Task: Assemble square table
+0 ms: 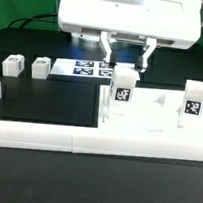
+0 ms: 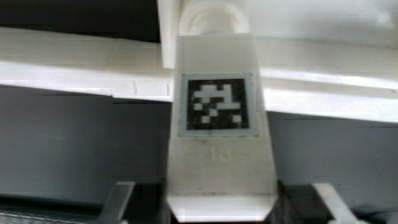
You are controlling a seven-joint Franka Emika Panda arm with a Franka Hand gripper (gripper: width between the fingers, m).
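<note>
Black table surface [image 1: 44, 104] underneath everything, with a white robot base at the back. Between the jaws of the gripper [image 1: 124, 64] [image 2: 222, 208], a short white plastic leg with a black-and-white tag [image 1: 121, 93] [image 2: 217, 110], upright, its tag showing in both views. Dark fingers [image 2: 134, 205] flanking the near end of that leg, one on each side and very close to its flanks. Pressed against it, gripping it (the exterior view shows the leg raised off the slab). Straight below the jaws, under the leg's foot, the large flat white square plastic slab [image 1: 153, 120], lying flat on the table. On the same slab, off to one side of the jaws toward the exterior view's right, a second white tagged leg [image 1: 193, 102], also upright and well apart from the first. Lower than the jaws and toward the exterior view's left, the marker board [image 1: 85, 68], lying flat. Further out on that side, well away from the jaws, a third white tagged leg [image 1: 40, 65] and a fourth white tagged leg [image 1: 13, 65], near each other but not touching. Nearer to the jaws than those two legs, along the front of the table, long white border rails [image 1: 46, 136], just beside the slab's front edge.
</note>
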